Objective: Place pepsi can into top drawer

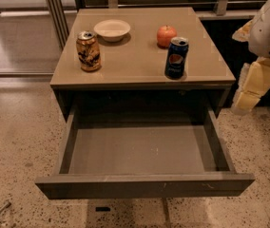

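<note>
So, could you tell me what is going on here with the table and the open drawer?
Nothing is being handled at this moment. The pepsi can stands upright on the table, near its front right, just in front of a red fruit. The top drawer is pulled out and nothing shows inside it. The gripper hangs off the table's right side, apart from the can. A gold can and a bowl sit further left.

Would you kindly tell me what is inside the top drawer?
The top drawer is pulled open; nothing lies on its visible grey bottom. Its rear part under the tabletop is covered and dark. The pepsi can stands on the tabletop; the tool hangs beside its right edge.
</note>
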You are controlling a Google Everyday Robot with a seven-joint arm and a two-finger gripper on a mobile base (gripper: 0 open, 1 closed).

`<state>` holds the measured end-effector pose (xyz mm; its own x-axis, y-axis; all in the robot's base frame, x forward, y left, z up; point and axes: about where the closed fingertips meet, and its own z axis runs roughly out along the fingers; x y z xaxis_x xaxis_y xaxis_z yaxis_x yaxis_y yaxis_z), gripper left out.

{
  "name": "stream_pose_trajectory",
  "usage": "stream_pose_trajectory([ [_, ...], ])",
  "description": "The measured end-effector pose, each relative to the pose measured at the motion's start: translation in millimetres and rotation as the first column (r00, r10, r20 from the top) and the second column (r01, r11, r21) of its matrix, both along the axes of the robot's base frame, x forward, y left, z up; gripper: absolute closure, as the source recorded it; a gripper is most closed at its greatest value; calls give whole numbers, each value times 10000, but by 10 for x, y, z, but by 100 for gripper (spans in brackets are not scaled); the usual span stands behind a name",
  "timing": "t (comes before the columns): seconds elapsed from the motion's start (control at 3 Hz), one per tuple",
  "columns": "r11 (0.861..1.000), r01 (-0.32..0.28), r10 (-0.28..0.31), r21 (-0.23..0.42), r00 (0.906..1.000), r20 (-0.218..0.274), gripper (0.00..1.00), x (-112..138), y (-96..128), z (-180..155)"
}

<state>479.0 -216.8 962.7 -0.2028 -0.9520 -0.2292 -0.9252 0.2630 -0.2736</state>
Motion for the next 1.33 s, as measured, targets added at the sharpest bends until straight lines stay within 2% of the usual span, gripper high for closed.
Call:
stream_pose_trajectory([
  [0.33,9996,-97,88,272,9994,336,0,501,37,-136],
  [0.67,9958,-36,-46,910,9960,891,0,1041,89,-182],
  [1.0,9829,11,-234,1842,9926,1191,0,1515,197,-221],
  [1.33,9531,-13,-312,3026,9942,1024,0,1831,350,-360],
])
